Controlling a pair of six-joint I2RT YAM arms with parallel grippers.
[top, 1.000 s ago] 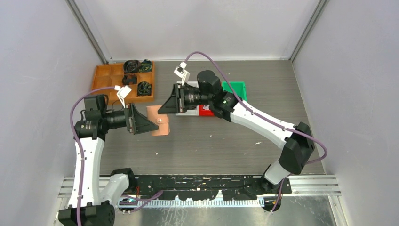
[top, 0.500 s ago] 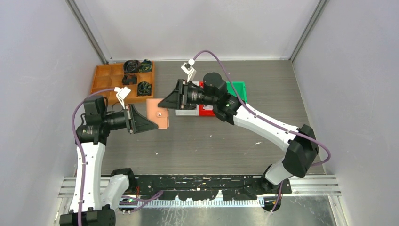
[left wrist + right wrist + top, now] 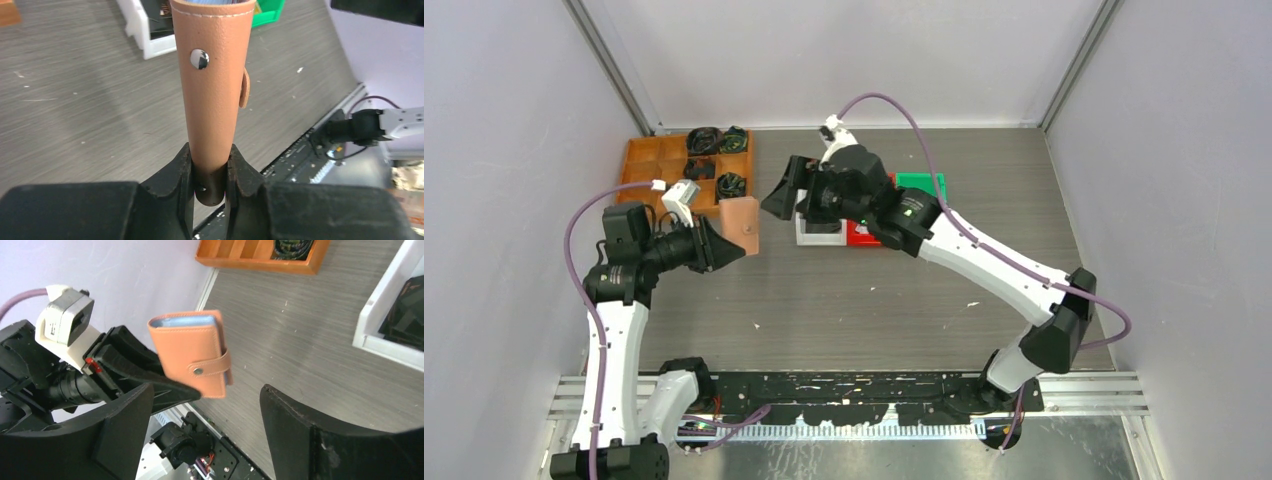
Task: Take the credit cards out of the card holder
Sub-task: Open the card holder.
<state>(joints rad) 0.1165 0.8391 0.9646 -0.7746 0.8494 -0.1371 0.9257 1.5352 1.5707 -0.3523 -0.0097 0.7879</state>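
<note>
A tan leather card holder [image 3: 742, 222] hangs above the table, with my left gripper [image 3: 724, 243] shut on its lower end. In the left wrist view the holder [image 3: 215, 90] stands upright out of the gripper [image 3: 210, 160], its strap snapped shut by a silver stud [image 3: 199, 58]. Blue card edges [image 3: 185, 320] show at the holder's top in the right wrist view. My right gripper [image 3: 782, 195] is open, just right of the holder and apart from it. The holder [image 3: 192, 352] sits ahead of that gripper [image 3: 205, 391], between its spread fingers.
A wooden compartment tray [image 3: 649, 160] with dark items stands at the back left, close behind the holder. A white bin [image 3: 819, 237], a red bin [image 3: 861, 236] and a green bin [image 3: 924, 185] sit under the right arm. Grey walls close in both sides.
The left gripper has carried the holder down and back toward the wooden tray, turning it more upright. The right gripper has drawn back toward the far side and now faces the holder.
</note>
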